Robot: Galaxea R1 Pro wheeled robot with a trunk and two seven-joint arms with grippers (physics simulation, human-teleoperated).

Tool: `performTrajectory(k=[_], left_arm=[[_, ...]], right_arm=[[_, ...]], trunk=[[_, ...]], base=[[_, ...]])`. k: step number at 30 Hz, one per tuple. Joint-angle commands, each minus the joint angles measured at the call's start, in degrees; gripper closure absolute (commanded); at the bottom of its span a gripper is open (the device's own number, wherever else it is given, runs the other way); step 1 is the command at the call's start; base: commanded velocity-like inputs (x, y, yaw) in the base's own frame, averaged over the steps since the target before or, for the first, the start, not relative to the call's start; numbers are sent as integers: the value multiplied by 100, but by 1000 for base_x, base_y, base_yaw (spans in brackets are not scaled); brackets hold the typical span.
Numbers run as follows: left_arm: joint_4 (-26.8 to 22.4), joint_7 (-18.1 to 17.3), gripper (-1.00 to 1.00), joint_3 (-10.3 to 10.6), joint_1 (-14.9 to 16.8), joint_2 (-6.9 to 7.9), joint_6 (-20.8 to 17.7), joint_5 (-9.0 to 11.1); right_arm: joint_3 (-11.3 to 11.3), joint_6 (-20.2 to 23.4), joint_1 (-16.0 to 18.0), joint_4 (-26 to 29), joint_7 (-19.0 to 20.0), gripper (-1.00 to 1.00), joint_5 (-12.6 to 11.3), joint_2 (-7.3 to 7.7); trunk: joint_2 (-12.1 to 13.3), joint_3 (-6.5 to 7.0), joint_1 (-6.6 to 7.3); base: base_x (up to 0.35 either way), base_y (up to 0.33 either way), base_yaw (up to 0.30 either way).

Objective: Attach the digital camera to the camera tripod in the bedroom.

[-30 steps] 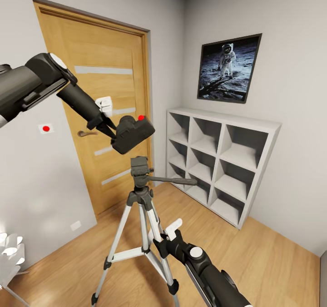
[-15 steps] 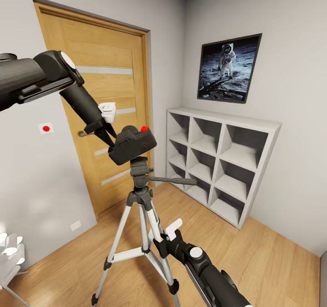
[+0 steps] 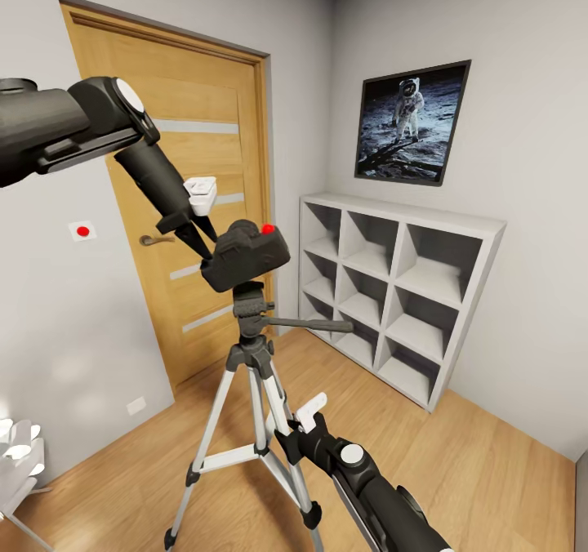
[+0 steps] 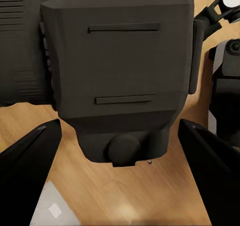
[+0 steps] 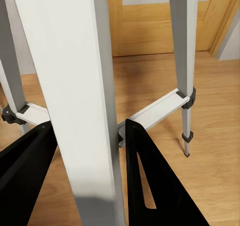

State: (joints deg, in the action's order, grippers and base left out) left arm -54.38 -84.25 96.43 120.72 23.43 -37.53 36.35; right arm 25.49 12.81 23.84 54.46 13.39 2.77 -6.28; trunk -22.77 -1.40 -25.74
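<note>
Head view: left end effector (image 3: 204,248) grips digital camera (image 3: 245,255)

The digital camera (image 3: 245,255) sits seemingly atop the camera tripod (image 3: 253,372); shelves (image 3: 396,291) right.

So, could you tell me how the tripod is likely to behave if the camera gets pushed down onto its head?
The tripod looks tall with thin legs, so it is probably apt to tip under a sideways push. The right end effector brackets one leg, which should steady it. The camera, held by the left end effector, seems rigid and chunky, unlikely to flex.
</note>
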Motion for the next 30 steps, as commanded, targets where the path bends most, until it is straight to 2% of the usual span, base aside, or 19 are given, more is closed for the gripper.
performTrajectory(k=[1, 8, 13, 20, 25, 30], left_arm=[[-1, 4, 100, 56, 33, -23, -46, 43], [135, -1, 100, 420, 131, -178, -15, 87], [205, -3, 100, 565, 223, -260, -11, 100], [464, -4, 100, 935, 463, -465, -5, 110], [694, -4, 100, 1061, 564, -625, 2, 163], [853, -4, 100, 1146, 614, -703, 6, 211]], right_arm=[[-2, 29, 7, 13, 23, 100, 12, -1], [-1, 29, 6, 13, 23, 100, 13, -2], [-1, 29, 7, 17, 22, 100, 13, -1], [3, 29, 6, 15, 16, 100, 13, -4], [2, 29, 7, 14, 15, 100, 13, -4], [-6, 29, 7, -8, 14, 100, 15, -5]], trunk=[[-15, -14, -4], [-15, -14, -4], [-15, -14, -4], [-15, -14, -4], [-15, -14, -4], [-15, -14, -4]], base=[[0, 0, 0], [0, 0, 0], [0, 0, 0], [0, 0, 0], [0, 0, 0], [0, 0, 0]])
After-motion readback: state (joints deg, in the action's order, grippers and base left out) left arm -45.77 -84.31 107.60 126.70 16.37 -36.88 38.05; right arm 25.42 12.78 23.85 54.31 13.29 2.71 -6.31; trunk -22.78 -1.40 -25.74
